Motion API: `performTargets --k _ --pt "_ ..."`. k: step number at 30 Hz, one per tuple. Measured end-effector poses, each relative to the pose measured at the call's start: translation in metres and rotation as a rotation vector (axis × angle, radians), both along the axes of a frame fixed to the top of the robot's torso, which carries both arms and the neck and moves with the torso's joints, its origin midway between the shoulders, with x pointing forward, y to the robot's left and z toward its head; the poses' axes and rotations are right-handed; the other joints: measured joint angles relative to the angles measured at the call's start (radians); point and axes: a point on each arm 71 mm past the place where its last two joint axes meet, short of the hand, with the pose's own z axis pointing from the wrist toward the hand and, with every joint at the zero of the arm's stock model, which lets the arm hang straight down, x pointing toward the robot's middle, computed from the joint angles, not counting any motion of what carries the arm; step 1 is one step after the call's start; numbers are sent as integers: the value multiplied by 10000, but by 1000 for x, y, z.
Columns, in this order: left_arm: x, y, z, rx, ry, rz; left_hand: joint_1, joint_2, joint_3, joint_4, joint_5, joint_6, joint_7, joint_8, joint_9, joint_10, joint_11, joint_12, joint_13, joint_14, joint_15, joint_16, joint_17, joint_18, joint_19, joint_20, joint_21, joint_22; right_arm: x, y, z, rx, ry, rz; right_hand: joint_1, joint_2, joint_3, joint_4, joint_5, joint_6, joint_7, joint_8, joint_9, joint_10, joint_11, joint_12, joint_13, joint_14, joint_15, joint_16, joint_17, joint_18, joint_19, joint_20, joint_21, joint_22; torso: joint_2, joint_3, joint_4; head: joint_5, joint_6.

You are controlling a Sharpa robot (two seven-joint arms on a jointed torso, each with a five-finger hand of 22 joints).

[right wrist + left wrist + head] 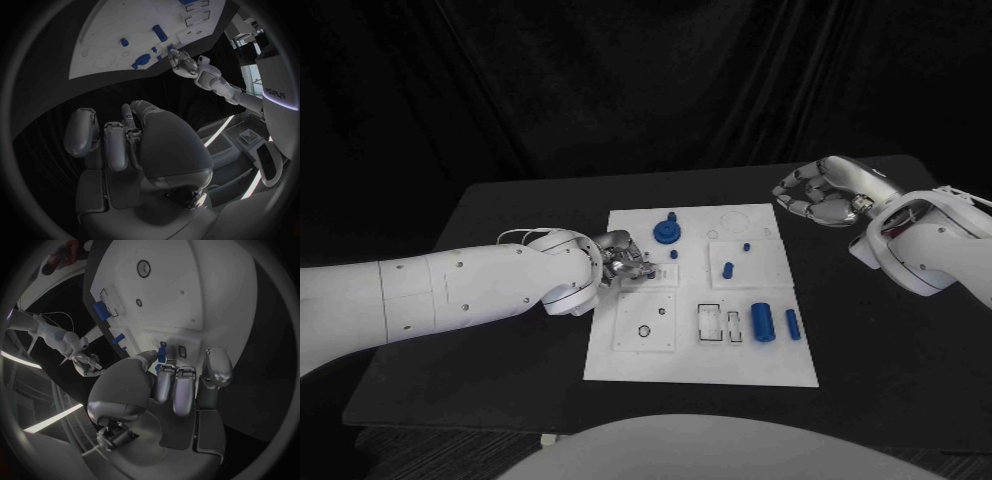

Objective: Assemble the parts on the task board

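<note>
The matte black table [516, 215] fills the middle of the head view, a flat dark slab. On it lies the task board [625, 360], a smooth white rectangular plate running from the frame's centre down toward the lower middle, with shallow outlined recesses and small round holes.

The left hand [620, 262], silver and glossy on a white arm, sits just left of centre, over the board's left edge. In the left wrist view its fingers [167, 382] are drawn together and pinch a small blue part [162, 352], a slim upright piece held over the board's surface.

The right hand [822, 195], equally polished, hangs in the upper right, off the board and above the table. Its fingers are curled inward with nothing in them; the right wrist view shows the rounded metallic fingers [84, 132] folded close.

On the board, a round blue knob [668, 232] stands near its top edge. A ribbed blue cylinder [763, 322] lies in the lower right area, with a thinner blue peg [792, 323] just beside it. A short blue pin [727, 268] rests right of centre.
</note>
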Motion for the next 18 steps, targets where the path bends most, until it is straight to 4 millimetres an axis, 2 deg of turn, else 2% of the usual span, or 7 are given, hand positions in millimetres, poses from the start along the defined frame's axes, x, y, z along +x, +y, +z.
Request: performTargets --k 18 --pt "0 2 -1 36 43 -3 -1 0 -1 0 -196 0 0 -1 -6 -37 36 -38 0 0 0 0 0 0 -35 35 0 0 1 1 -1 -11 12 1 0 0 29 -29 0 0 0 0 0 0 0 0 -1 0 0 0 0 0 0 0 -79 -3 -5 2 0 48 0"
